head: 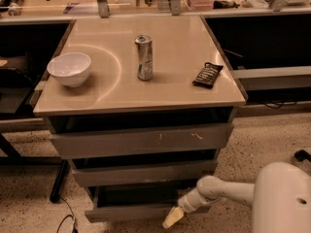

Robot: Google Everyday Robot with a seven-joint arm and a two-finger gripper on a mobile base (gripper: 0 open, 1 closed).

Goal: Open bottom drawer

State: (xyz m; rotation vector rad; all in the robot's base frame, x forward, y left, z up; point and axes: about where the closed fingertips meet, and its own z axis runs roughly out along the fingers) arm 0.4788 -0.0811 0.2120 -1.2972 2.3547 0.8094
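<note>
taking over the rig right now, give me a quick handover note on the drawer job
Gripper: low, at the right end of the bottom drawer front. Whether it touches the panel cannot be told.
Bottom drawer: pulled out partway, with a dark gap showing behind its front panel. The middle drawer and top drawer also show dark gaps above their fronts.
On top, untouched: bowl, can, dark packet.
Done: drawer started open.
Left: probably pull it further out, then back the arm away.
</note>
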